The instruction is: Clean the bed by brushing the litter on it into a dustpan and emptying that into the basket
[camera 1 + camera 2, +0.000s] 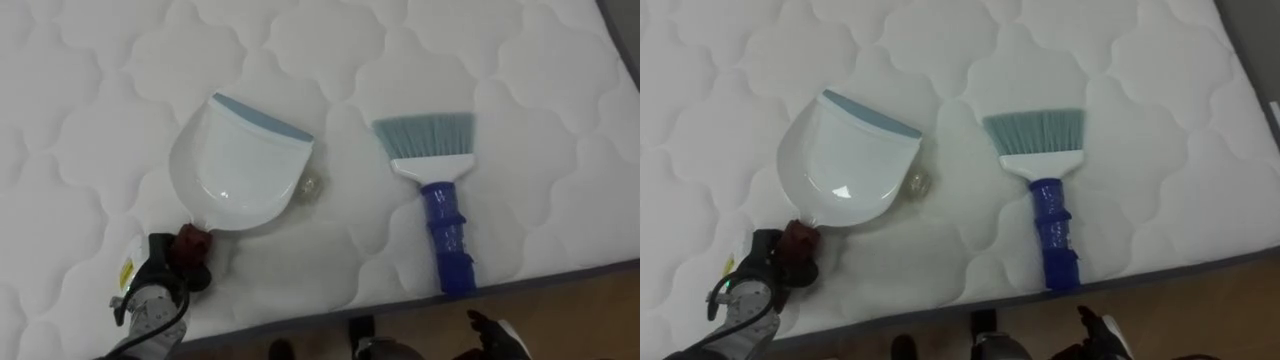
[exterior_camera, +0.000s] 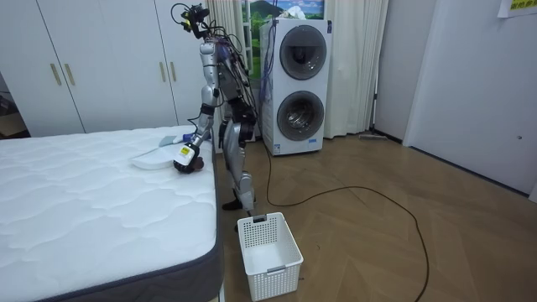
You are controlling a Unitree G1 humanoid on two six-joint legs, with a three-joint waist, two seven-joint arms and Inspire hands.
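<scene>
On quilted mattress [image 1: 80, 80]: rounded plastic dustpan [image 1: 240, 165], fan-bristled brush [image 1: 436, 200]

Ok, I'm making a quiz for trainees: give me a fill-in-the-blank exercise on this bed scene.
The left hand grips the dustpan by its ____.
The brush lies on the mattress, to the dustpan's ____.
The brush's handle is coloured ____.
A white ____ stands on the floor beside the mattress.
Missing: handle; right; blue; basket.
</scene>
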